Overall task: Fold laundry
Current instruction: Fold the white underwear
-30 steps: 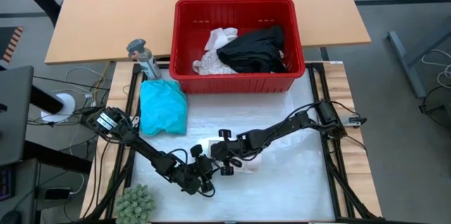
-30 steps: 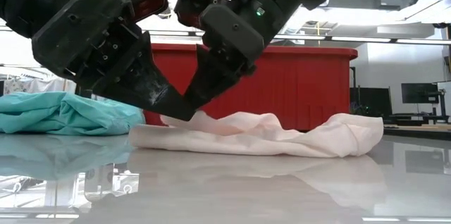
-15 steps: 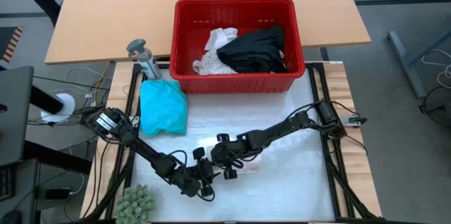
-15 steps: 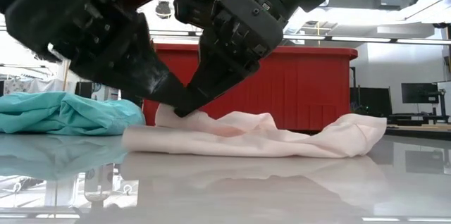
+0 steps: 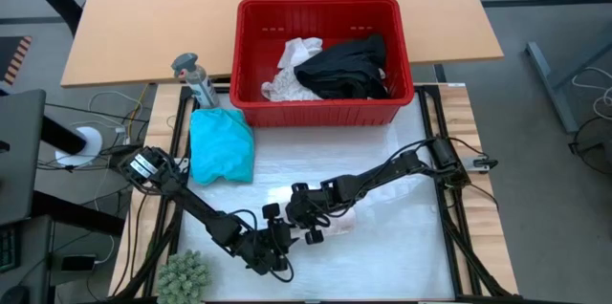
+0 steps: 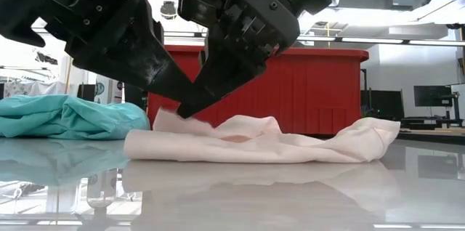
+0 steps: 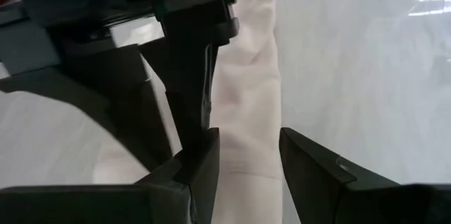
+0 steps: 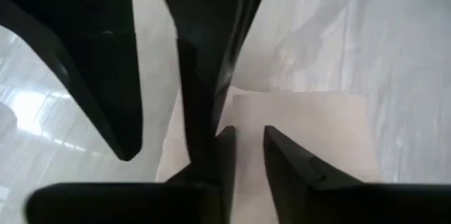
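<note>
A cream garment point(image 5: 361, 210) lies in a long folded strip on the white table. Its left end point(image 6: 166, 118) stands up in a small peak. Both grippers meet there, slanting down. My left gripper point(image 7: 246, 146) comes from the near left with its fingers apart, and cream cloth shows in the gap. My right gripper point(image 8: 248, 139) comes from the right, fingers a little apart over the cloth's edge. A teal garment point(image 5: 222, 146) lies at the table's far left. Black point(image 5: 344, 67) and white point(image 5: 292, 70) garments sit in the red basket point(image 5: 325, 3). My left gripper has its fingertips point(image 6: 174, 104) at the raised left end of the cream garment. Whether it pinches or only touches it, I cannot tell. My right gripper has its fingertips point(image 6: 190, 107) at the same end, right beside the left gripper's. Whether they touch the cloth, I cannot tell.
The red basket stands at the table's far edge. Left of it stands a grey-capped bottle point(image 5: 196, 79). A small green fuzzy plant point(image 5: 182, 275) sits at the near left corner. Bare white table point(image 5: 402, 256) lies near and right of the cream strip.
My left gripper has risen a little. My right gripper has turned at the wrist and shifted a little toward the near edge. The cream garment's left end has come up into a small peak and crept slightly toward the table's left edge. The rest of the strip has stayed flat.
</note>
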